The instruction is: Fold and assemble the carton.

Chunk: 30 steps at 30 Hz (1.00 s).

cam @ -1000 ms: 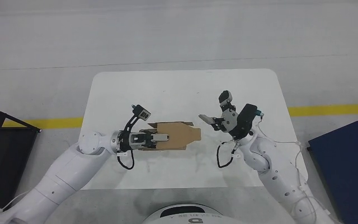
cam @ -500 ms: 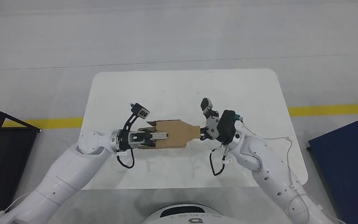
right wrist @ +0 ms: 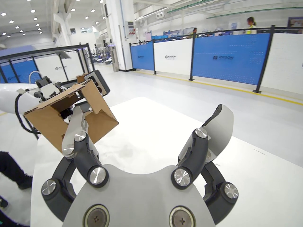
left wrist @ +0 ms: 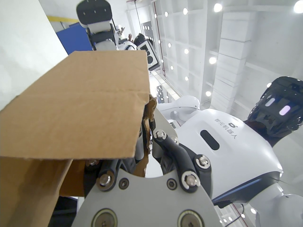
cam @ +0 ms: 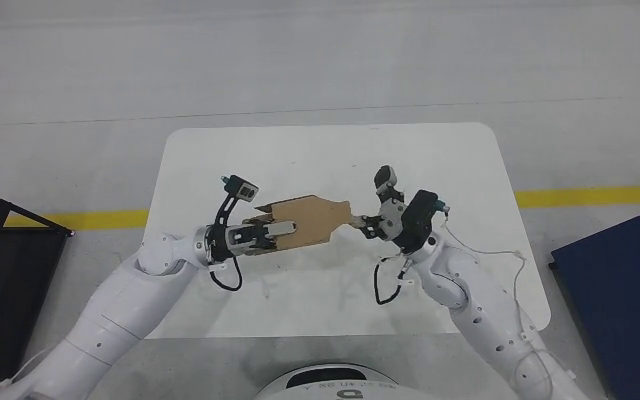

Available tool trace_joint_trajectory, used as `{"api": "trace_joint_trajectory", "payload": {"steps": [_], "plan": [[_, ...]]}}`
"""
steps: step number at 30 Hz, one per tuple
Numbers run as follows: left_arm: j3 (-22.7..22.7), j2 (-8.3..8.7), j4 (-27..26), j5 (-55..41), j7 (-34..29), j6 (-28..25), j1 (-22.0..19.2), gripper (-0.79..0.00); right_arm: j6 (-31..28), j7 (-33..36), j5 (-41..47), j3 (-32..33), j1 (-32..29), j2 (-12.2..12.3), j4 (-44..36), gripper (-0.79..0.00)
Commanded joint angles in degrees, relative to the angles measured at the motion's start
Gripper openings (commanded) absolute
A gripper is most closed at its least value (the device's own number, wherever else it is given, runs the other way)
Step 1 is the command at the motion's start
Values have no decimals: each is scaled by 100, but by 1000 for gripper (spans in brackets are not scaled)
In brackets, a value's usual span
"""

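The brown carton [cam: 305, 220] is held above the white table [cam: 440, 160], partly opened into a sleeve and slightly tilted. My left gripper [cam: 262, 235] is shut on its near-left edge; in the left wrist view the carton [left wrist: 78, 109] spreads over the fingers [left wrist: 165, 142], which pinch a torn cardboard edge. My right gripper [cam: 372, 208] is open at the carton's other end. In the right wrist view the carton [right wrist: 52, 116] shows its open end, with one of the right gripper's fingers [right wrist: 77, 119] at that opening; the other finger [right wrist: 220, 124] stands free over the table.
The table's far half and right side are bare. A yellow floor line [cam: 580, 196] runs under the table. A dark blue panel [cam: 605, 275] stands off the right side and a black frame [cam: 20, 260] off the left.
The right gripper came in from the right to the carton's end. The left arm then raised and turned the carton, and the right gripper followed slightly back and right.
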Motion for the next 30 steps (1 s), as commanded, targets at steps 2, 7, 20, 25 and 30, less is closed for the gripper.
{"api": "trace_joint_trajectory", "payload": {"steps": [2,7,20,25,30], "plan": [[84,-57,-93,352,277,-48,25,-785,434,158,-138,-96,-48,-37,-118,0],[175,-148,-134,839,694,-59,6,-785,738,209,-257,-257,-17,-102,-172,0],[63,-253,-121,1013,804,-9,35,-785,848,248,-494,-259,-23,-164,-219,0],[-127,-244,-92,968,733,-48,120,-785,885,58,-410,123,-291,-122,-302,0],[-207,-237,-204,947,452,28,218,-785,975,-117,-199,491,-505,-101,-321,0]]}}
